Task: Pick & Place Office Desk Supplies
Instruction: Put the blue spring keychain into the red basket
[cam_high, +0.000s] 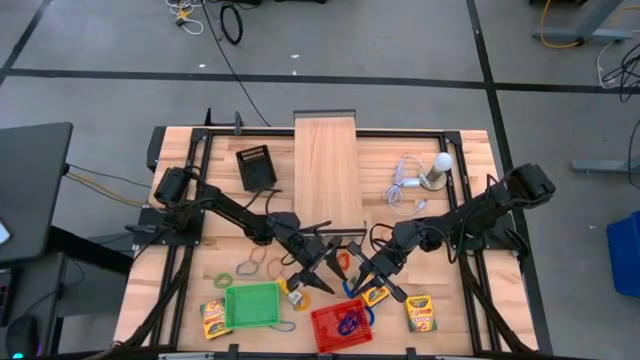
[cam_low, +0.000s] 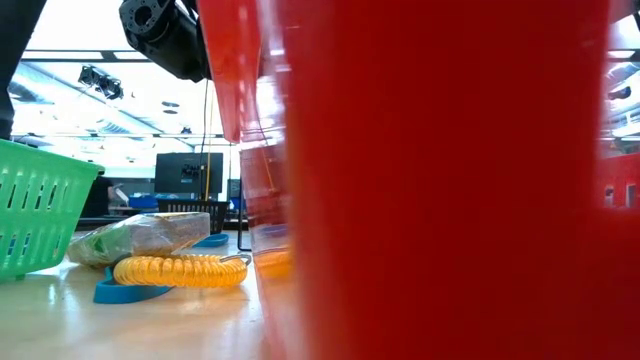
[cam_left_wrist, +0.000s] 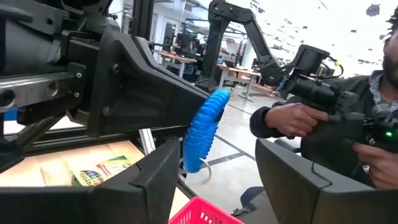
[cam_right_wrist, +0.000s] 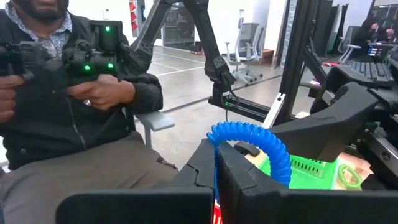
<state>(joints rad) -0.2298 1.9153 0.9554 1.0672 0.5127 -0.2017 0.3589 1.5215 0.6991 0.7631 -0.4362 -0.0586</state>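
Observation:
A blue coiled loop hangs in the air over the red basket, with my right gripper shut on it. My left gripper stands open, facing it from the table's left. The coil sits just beyond the left gripper's fingertips, close to one finger, and I cannot tell whether they touch. A yellow coil and a blue loop lie on the table. Crayon boxes lie near the front edge. My right gripper pinches one short stretch of the blue coil between its two shut fingers, which come in about level from the table's right. The rest of the loop arches out past the fingertips and curves down, lifted clear of the table and the basket.
A green basket stands left of the red one. A long wooden box, a black piece and a white bulb with its cable lie farther back. Loose loops lie by the left arm. A person sits beyond the table.

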